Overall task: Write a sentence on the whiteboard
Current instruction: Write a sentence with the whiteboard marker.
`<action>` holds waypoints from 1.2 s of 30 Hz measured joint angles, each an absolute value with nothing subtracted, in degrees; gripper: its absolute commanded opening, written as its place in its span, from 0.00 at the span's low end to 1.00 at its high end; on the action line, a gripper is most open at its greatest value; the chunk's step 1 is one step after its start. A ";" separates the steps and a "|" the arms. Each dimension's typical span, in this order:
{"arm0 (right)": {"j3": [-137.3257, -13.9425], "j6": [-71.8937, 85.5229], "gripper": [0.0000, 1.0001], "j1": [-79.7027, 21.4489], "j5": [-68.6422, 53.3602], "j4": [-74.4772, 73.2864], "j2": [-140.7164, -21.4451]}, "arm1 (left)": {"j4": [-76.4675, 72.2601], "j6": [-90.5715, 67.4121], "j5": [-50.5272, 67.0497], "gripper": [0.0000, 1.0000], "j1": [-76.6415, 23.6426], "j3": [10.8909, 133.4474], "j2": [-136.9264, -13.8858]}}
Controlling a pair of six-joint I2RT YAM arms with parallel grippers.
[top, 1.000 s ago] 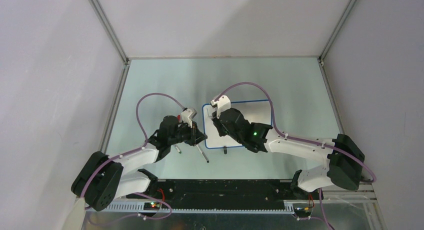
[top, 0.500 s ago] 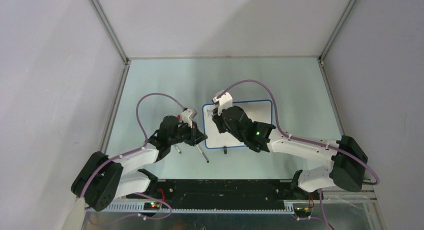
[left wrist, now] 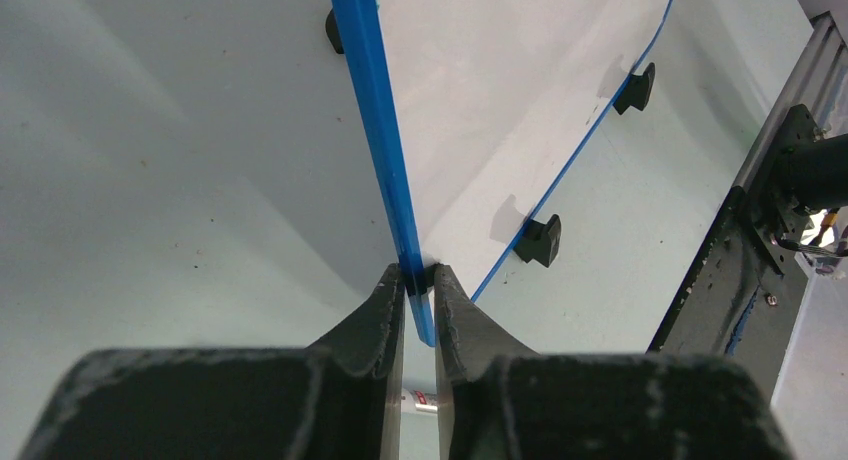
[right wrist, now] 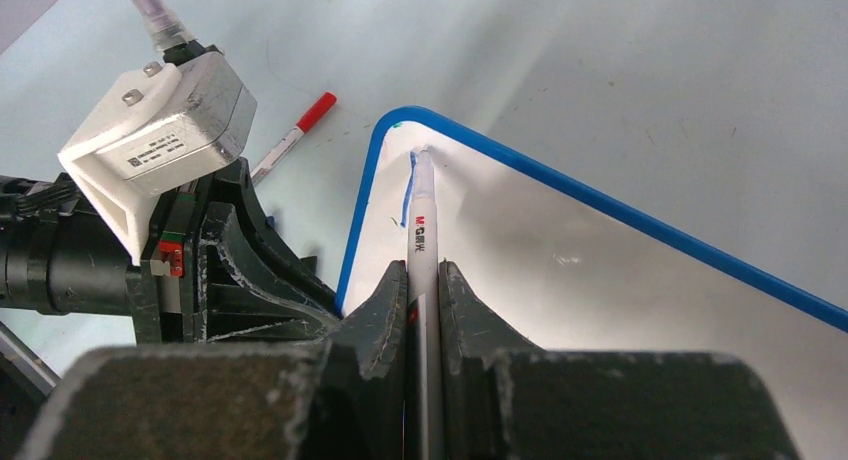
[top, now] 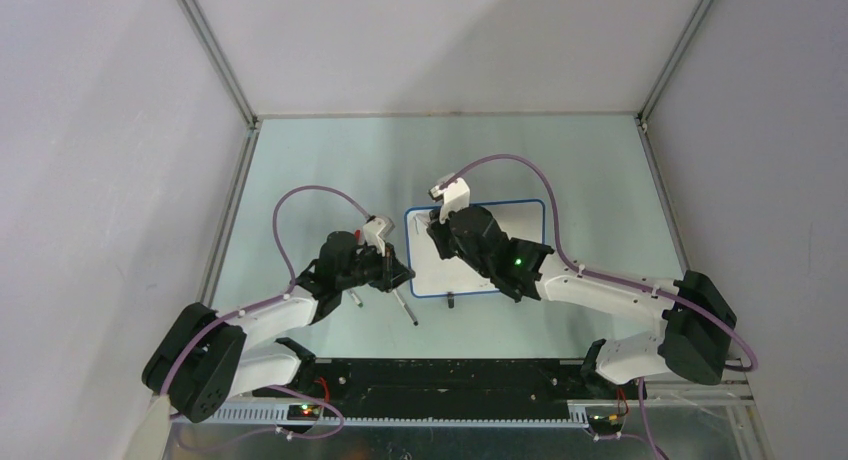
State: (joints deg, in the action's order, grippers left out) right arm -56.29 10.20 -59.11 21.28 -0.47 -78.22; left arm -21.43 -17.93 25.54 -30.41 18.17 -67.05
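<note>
The whiteboard (top: 500, 225) lies near the middle of the pale green desk (top: 330, 160), its long edges running left to right in the overhead view. It is a small glossy white rectangle with a thin blue rim and rounded corners. Small black clip feet (left wrist: 538, 242) stick out from its near long edge.

My left jaws are clenched on the rim of its left short edge, one finger on each side of the blue strip, which I see edge-on from that wrist.

My right jaws grasp a white marker (right wrist: 420, 220) pinched between the fingers, its barrel pointing toward the board's far left corner. Its tip touches the white surface just inside the rounded rim there. Next to the tip runs a short blue stroke (right wrist: 406, 195), with a fainter mark just left of it. The rest of the board that shows is blank.

A red-capped pen (right wrist: 298, 132) lies on the desk just off the board's left edge, beside my left wrist. Two more thin sticks (top: 405, 308) rest on the desk near my left jaws.
</note>
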 measured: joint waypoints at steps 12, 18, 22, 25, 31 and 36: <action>-56.93 10.24 0.00 -58.98 20.08 -0.58 -78.39 | -21.15 -17.93 25.41 0.15 -30.52 18.35 -67.05; -56.97 10.46 0.00 -58.67 20.01 -0.84 -79.13 | -21.06 -17.91 25.34 0.15 -30.61 18.35 -66.96; -57.08 10.48 0.00 -58.61 19.70 -1.78 -79.26 | -21.02 -17.91 25.15 0.16 -30.63 18.35 -66.96; -57.14 10.48 0.00 -58.61 19.59 -2.13 -79.33 | -20.99 -17.91 25.15 0.15 -30.63 18.35 -66.96; -57.17 10.50 0.00 -58.63 19.70 -2.74 -79.33 | -20.97 -17.91 25.04 0.16 -30.63 18.35 -66.96; -57.30 10.72 0.00 -58.63 20.21 -3.18 -79.33 | -20.93 -17.91 24.97 0.15 -30.65 18.35 -66.96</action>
State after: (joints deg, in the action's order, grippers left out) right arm -57.30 10.72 -58.63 20.21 -3.18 -79.33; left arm -20.93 -17.91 24.97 -30.65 18.35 -66.96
